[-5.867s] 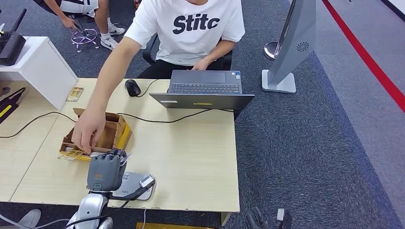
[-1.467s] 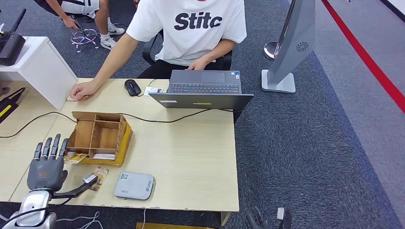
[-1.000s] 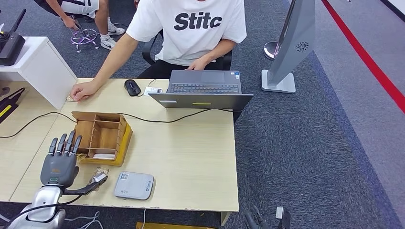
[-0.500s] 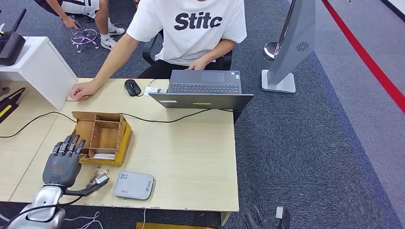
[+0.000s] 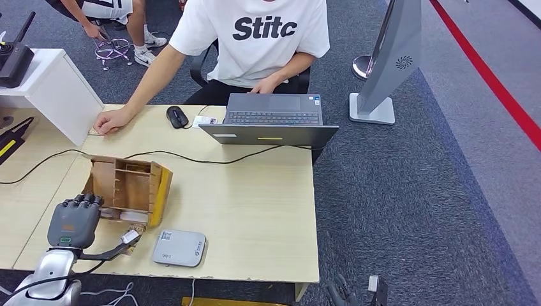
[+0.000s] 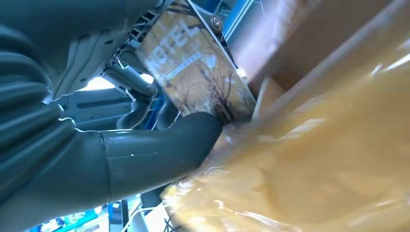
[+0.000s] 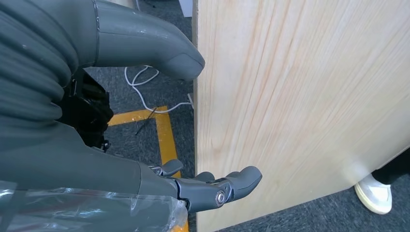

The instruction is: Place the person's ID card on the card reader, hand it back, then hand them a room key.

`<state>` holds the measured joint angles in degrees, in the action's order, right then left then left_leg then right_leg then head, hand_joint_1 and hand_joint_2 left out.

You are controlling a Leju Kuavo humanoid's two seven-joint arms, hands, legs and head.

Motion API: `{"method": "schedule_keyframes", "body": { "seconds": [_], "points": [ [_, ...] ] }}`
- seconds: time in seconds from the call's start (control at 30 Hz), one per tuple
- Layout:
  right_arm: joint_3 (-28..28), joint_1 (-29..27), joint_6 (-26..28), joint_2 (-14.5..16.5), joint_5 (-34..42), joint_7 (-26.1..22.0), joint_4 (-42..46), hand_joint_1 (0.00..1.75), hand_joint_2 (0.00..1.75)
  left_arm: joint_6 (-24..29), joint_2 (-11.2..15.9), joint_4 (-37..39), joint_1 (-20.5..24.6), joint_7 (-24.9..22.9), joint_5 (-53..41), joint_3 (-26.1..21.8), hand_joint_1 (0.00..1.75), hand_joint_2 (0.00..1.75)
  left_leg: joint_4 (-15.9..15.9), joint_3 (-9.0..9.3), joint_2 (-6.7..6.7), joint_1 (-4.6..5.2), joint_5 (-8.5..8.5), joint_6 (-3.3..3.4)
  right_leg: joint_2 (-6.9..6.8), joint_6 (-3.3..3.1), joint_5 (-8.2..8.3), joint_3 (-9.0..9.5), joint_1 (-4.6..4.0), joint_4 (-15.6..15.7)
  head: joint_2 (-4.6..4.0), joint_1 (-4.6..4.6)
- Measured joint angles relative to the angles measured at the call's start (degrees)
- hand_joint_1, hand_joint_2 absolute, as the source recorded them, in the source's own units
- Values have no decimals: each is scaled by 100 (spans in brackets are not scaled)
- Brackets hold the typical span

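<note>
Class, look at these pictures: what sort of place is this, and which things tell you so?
Probably a mock hotel front desk in an office or lab: a wooden desk with a card reader, a box of cards, one printed HOTEL, and a person at a laptop.

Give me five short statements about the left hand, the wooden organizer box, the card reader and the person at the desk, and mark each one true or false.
1. The left hand is at the near end of the wooden organizer box. True.
2. The wooden organizer box sits flat on the desk. False: it is tipped, with one side lifted.
3. In the left wrist view, the thumb presses a card printed HOTEL. True.
4. An ID card lies on the card reader. False: the top of the grey reader is bare.
5. The person's hand is reaching into the box. False: it rests on the desk at the far edge, beside the white cabinet.
</note>
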<state>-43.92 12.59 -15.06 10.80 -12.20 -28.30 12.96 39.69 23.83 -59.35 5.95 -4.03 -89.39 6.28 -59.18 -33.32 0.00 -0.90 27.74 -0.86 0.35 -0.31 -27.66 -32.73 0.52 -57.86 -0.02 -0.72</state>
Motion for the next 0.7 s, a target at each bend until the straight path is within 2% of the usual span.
{"method": "schedule_keyframes", "body": {
  "seconds": [0.13,0.23,0.4,0.53,0.7],
  "points": [
    [0,1,0,4,-13,10,0,0,175,3,44,-241,-85,-52,0,-23,175,175,0,0,0,-1,0,0,0,0,0,0,0,0,0,-4],
    [1,2,0,11,-37,19,0,0,175,4,29,-623,-167,158,0,-188,175,175,0,0,0,-1,0,0,0,0,0,0,0,0,0,-5],
    [-1,8,-1,18,-45,20,0,0,175,-23,-287,-1248,-142,1039,0,-892,175,175,0,1,0,0,0,0,1,0,0,0,0,0,0,-5],
    [-2,8,-8,24,-42,17,0,0,175,-124,-459,-1528,-58,1181,0,-1311,175,175,0,2,1,0,0,0,2,0,1,0,0,0,0,-5],
    [-2,11,-17,26,-42,17,0,0,175,-133,-583,-1651,-34,1183,1,-1540,175,175,0,2,1,-1,0,0,1,0,0,0,0,0,0,-6]
  ]
}}
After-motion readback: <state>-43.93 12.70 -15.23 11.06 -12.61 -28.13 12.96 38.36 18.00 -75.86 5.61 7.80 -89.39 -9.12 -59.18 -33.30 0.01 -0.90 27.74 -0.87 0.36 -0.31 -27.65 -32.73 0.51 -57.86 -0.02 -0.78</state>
